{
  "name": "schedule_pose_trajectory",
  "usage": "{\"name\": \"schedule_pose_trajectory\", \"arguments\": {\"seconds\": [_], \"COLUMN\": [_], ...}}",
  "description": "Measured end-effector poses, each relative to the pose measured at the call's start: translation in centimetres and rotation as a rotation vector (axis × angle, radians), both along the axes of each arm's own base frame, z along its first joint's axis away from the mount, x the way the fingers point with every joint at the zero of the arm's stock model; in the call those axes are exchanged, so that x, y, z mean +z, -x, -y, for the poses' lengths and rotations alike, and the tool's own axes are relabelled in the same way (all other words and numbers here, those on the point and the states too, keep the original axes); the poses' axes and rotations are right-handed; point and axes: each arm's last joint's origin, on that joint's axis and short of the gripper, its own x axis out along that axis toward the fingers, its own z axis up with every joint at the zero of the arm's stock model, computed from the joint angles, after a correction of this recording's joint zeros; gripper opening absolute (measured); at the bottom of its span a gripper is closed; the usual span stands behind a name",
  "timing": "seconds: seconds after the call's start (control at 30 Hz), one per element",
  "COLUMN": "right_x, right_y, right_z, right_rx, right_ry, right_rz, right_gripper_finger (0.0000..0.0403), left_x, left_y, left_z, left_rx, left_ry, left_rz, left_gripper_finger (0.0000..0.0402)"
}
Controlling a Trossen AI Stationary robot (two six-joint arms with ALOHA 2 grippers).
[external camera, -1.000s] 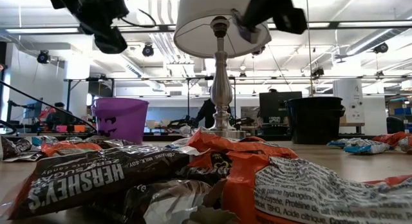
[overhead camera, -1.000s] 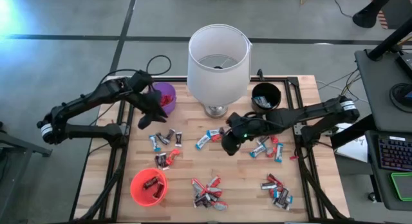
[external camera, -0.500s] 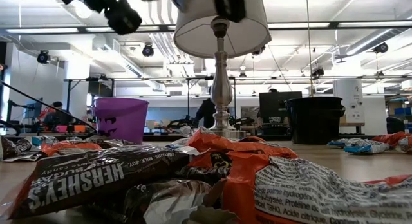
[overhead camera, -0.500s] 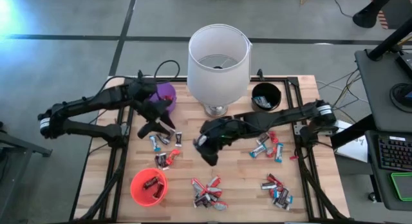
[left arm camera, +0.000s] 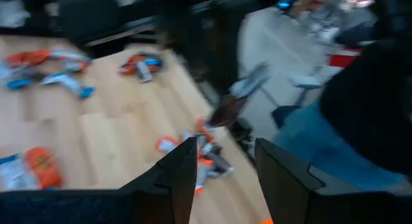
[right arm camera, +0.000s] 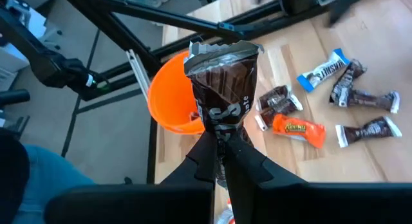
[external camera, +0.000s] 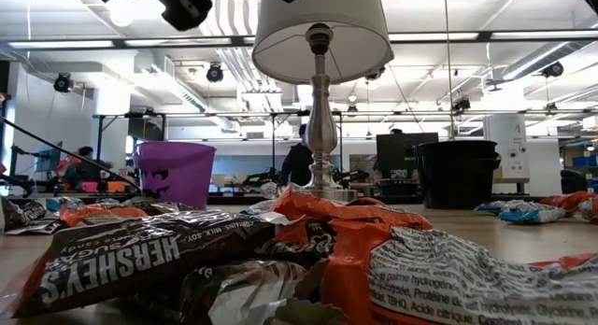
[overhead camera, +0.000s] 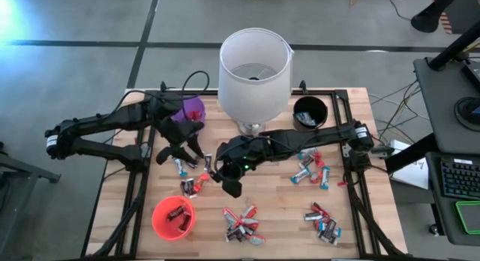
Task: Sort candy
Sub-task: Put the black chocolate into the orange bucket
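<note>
Right gripper (right arm camera: 222, 143) pinches brown candy (right arm camera: 223, 89); lower end hidden.

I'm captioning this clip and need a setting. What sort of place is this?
Most likely a robotics lab or workshop in an open industrial hall. The wooden table sits on a bare concrete floor, exposed ceiling ducts and strip lights run overhead, and a keyboard sits on a workstation beside the rig.

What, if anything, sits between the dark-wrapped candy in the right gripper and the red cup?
Nothing visible blocks it. The right gripper holds the dark brown candy above the table, with the red cup ahead. A few loose candies lie flat on the wood between them, below the carried bar.
</note>
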Motion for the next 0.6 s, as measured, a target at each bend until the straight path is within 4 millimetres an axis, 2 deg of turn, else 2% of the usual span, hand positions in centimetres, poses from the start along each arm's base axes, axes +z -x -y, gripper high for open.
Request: {"name": "schedule_pose_trajectory", "arguments": {"seconds": [0.13,0.37,0.6], "right_x": [0.1,0.1,0.1], "right_y": [0.0,0.0,0.0], "right_z": [0.0,-0.1,-0.1], "right_rx": [0.010,0.032,0.034], "right_ry": [0.009,-0.006,-0.008], "right_rz": [0.005,0.010,0.008], "right_gripper_finger": [0.0009,0.0009,0.0009], "left_x": [0.4,0.7,0.0], "left_y": [-0.3,-1.3,-2.5], "left_z": [0.4,0.2,0.0], "left_rx": [-0.069,-0.045,-0.063], "left_ry": [0.017,0.003,0.035], "left_rz": [0.057,0.114,0.090], "left_gripper_finger": [0.0139,0.0139,0.0139]}}
